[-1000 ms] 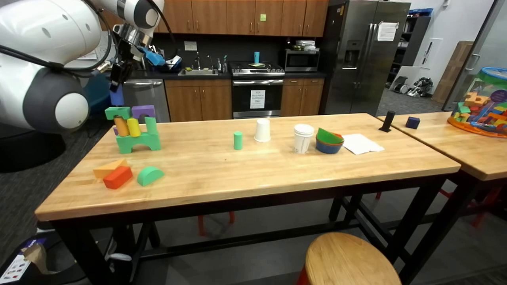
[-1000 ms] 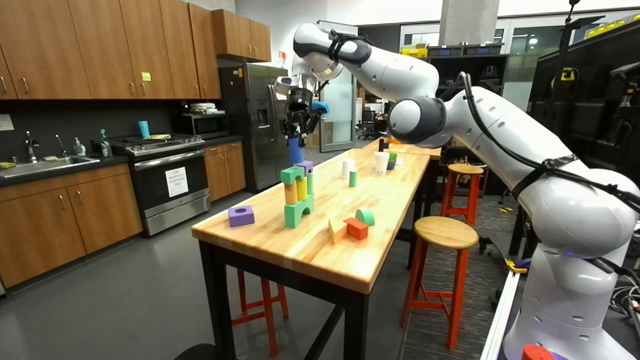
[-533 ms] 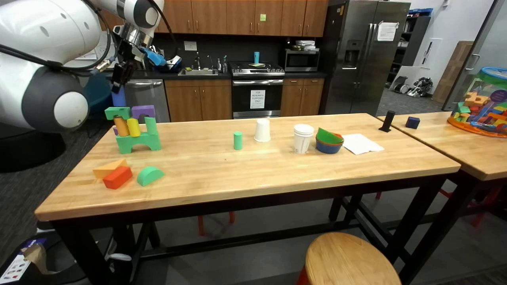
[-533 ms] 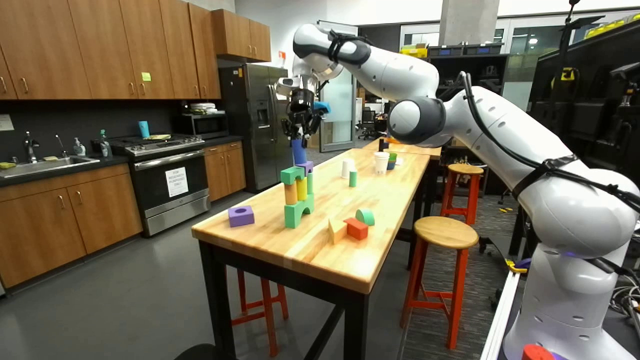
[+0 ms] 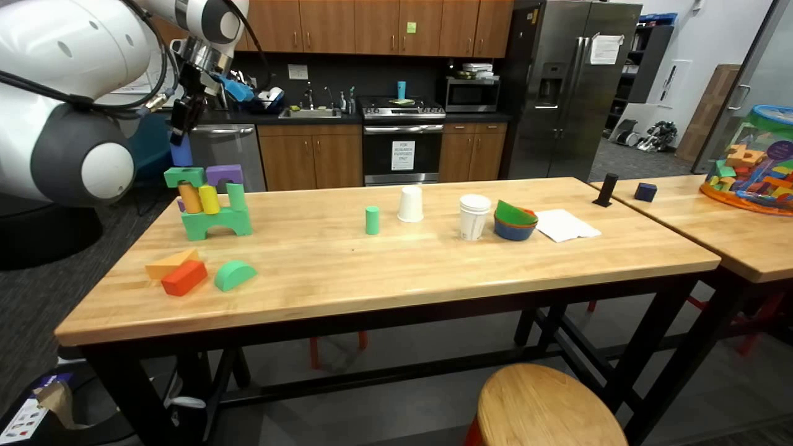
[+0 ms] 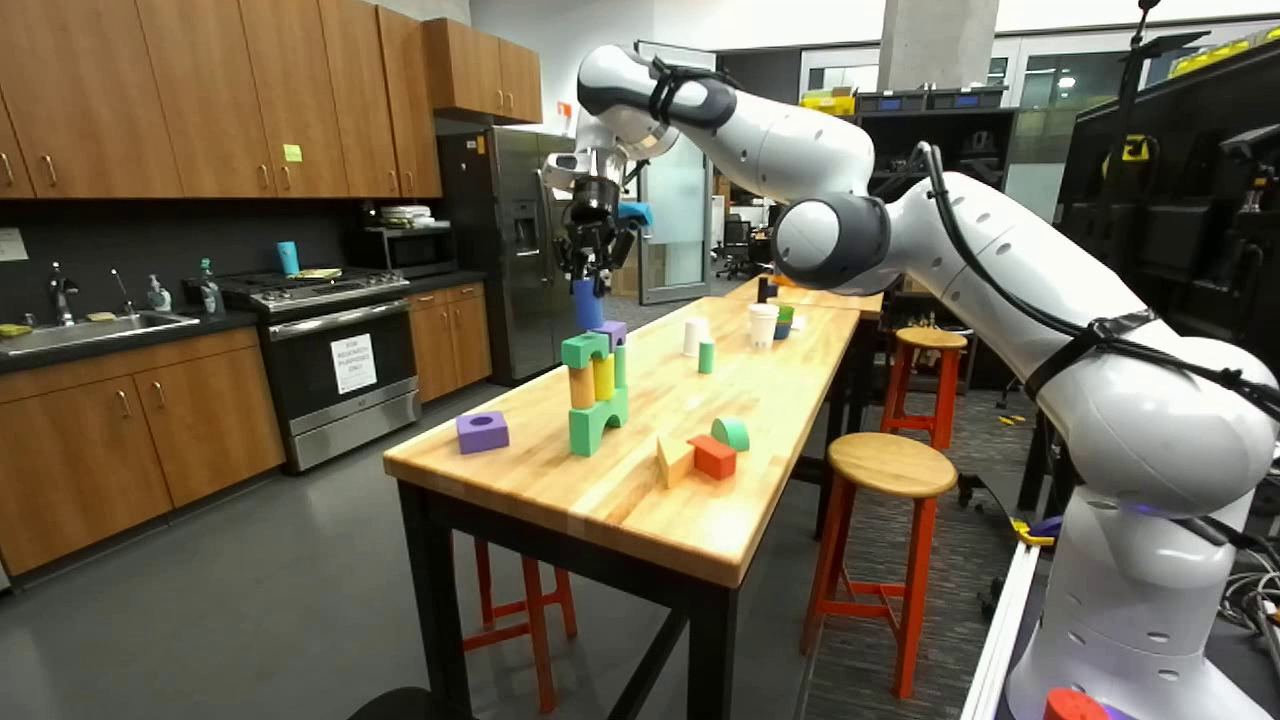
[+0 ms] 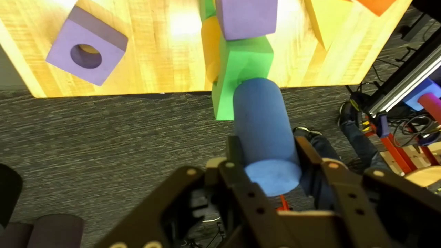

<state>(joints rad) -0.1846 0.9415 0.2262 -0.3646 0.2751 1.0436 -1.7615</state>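
Gripper (image 7: 270, 150) is grasping a blue cylinder (image 7: 263, 120); its fingers (image 7: 309, 151) are clamping it from both sides near the end closest to the wrist camera. In the wrist view the cylinder is showing just right of centre, tilting a little, its far end overlapping a green arch block (image 7: 246, 62). Whether the two are touching: cannot tell. In an exterior view the cylinder is hanging at the left of the frame, its lower end showing just above that arch.

Block stack, same frame, left: the green arch block is sharing the top level with a purple arch block (image 5: 224, 173); an orange cylinder (image 5: 190, 197), a yellow cylinder (image 5: 209, 199) and a green column (image 5: 236, 196) are standing under them on a wide green arch (image 5: 217, 221).

Upper left of the wrist view: a purple block with a round hole (image 7: 92, 37) is resting on the wooden table (image 7: 162, 69). Lower left of an exterior view: an orange wedge (image 5: 168, 264), a red block (image 5: 184, 277) and a green half-round (image 5: 234, 275) are lying close together.
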